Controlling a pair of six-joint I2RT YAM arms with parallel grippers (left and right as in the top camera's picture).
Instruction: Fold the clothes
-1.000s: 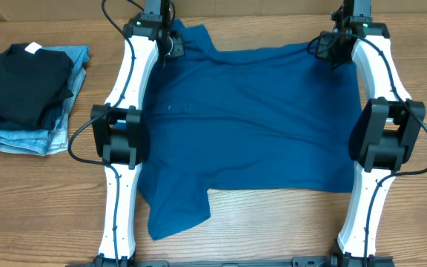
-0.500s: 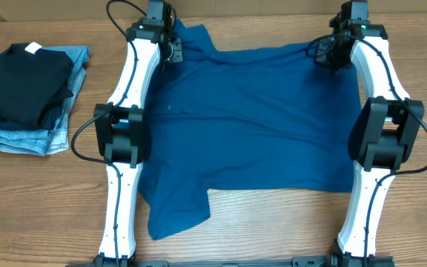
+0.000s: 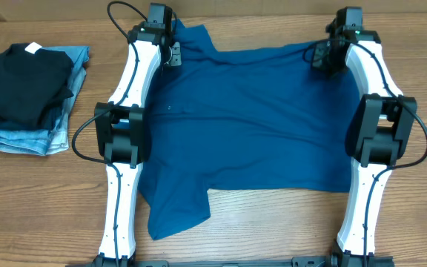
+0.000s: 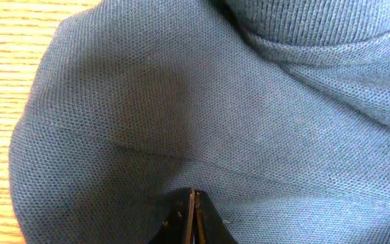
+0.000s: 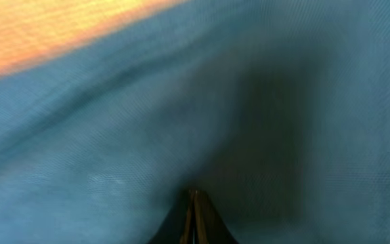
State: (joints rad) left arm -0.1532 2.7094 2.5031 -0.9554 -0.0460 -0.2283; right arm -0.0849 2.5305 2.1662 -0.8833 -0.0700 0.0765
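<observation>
Now we see the left gripper [image 4: 193,201] shut and empty over the shirt [image 3: 258,119], far side. The right gripper [image 5: 193,201], blurred, seems likewise empty.

You are looking at no readable words, numbers or brands, the white tag [image 3: 32,49] on the black folded garment [image 3: 22,83] is showing as a blank patch, perhaps printed but too small to tell, the teal shirt [image 3: 258,119] is showing plain cloth in every view.

Your right wrist view is blurred throughout. The right pincer [image 5: 193,207] and left pincer [image 4: 193,207] are cut off at the bottom edge. Overhead, the left arm [image 3: 136,74] and right arm [image 3: 376,74] cover side edges of the shirt [image 3: 250,119].
</observation>
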